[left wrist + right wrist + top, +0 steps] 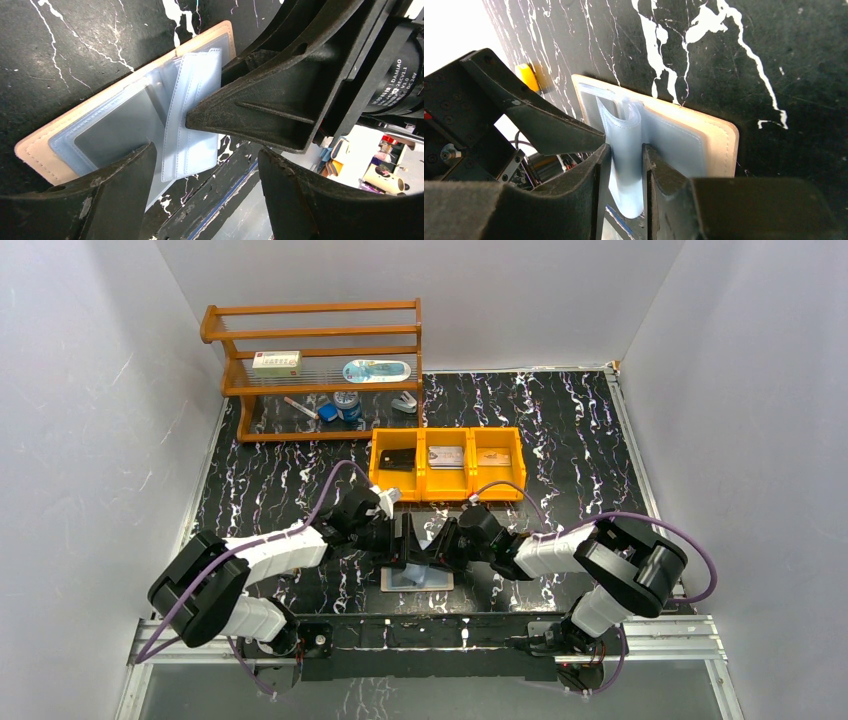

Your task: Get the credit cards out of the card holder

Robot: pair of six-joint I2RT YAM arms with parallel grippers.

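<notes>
The tan card holder lies open near the table's front edge, its bluish-clear sleeves fanned up. My right gripper is shut on a bundle of those sleeves and holds them upright over the tan cover. My left gripper is open and empty, its fingers over the holder's left half. In the top view both grippers, left and right, meet above the holder. A black card, a grey-silver card and a brownish card lie in the orange tray. I cannot tell whether any card is in the sleeves.
The orange three-compartment tray stands just behind the grippers. A wooden rack with small items stands at the back left. White walls close in both sides. A metal rail runs along the front edge right below the holder.
</notes>
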